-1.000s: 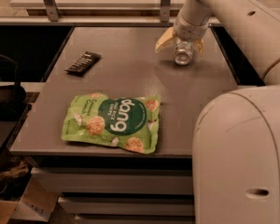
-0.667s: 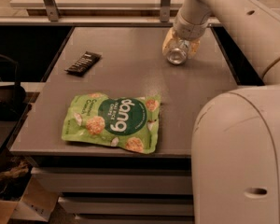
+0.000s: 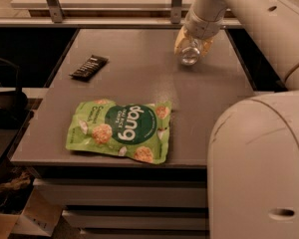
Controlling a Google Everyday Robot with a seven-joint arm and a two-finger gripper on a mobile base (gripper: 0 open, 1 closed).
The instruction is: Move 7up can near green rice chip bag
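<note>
Compared with a second ago, the gripper (image 3: pixel 192 48) and the 7up can (image 3: pixel 190 57) have shifted slightly left, away from the right edge of the table (image 3: pixel 139 54). The can's shiny end now shows more fully than it did. The green rice chip bag (image 3: pixel 120 130) and the dark wrapped bar (image 3: pixel 89 66) lie exactly where they were.

The white arm (image 3: pixel 249 14) enters from the upper right and slopes down and left to the wrist, which points downward over the far right part of the table. The pale yellowish fingers (image 3: pixel 181 39) stand on either side of the can and are closed on it, so the pincer grips the can.

The can is small and silvery, tilted so that its round metal end faces the camera. Whether its lower side touches the tabletop cannot be told.

The can sits at the far right of the table, well apart from the bag. The bag lies flat near the front edge, left of centre, with its white lettering upside down. The bar lies at the far left.
</note>
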